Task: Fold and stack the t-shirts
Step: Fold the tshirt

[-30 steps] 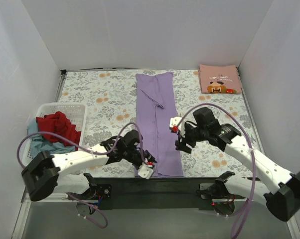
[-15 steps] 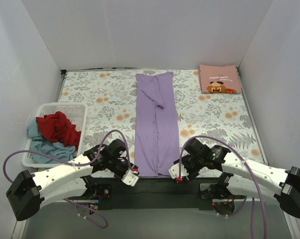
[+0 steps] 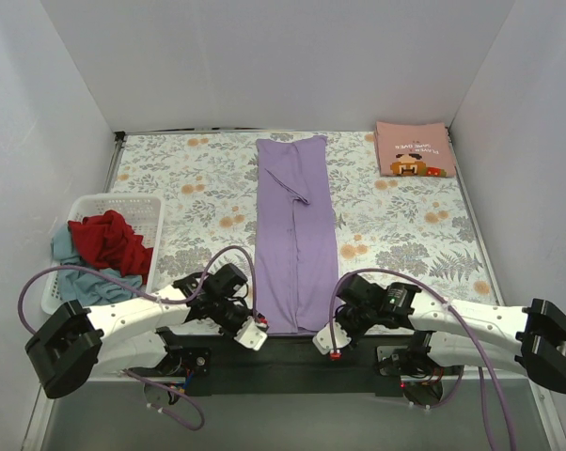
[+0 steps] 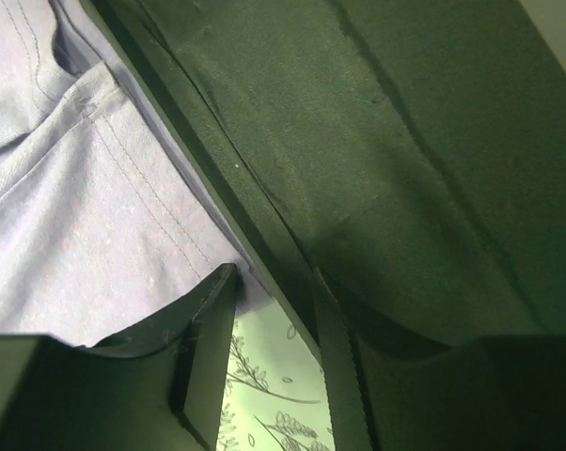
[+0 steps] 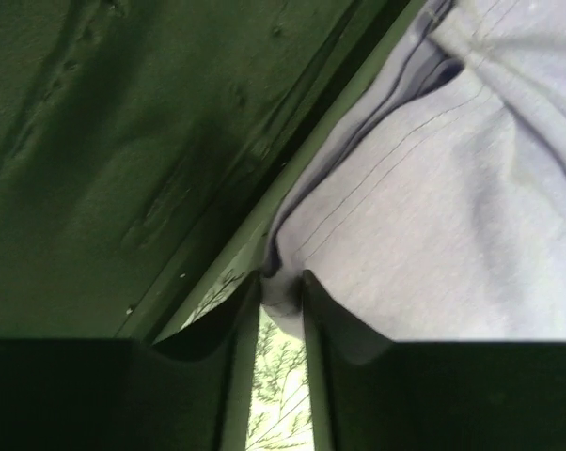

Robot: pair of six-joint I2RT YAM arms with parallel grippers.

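A plain lavender-purple t-shirt [image 3: 295, 235], folded into a long soft strip, lies down the middle of the floral table cloth [image 3: 405, 225]. The left gripper [image 3: 254, 332] stands part-open at its near-left hem corner; the right gripper [image 3: 326, 340], fingers close together, pinches the near-right corner

Both arms low, reaching inward; left claw [image 4: 269, 291] jaws parted, right claw [image 5: 278, 282] jaws nearly together.
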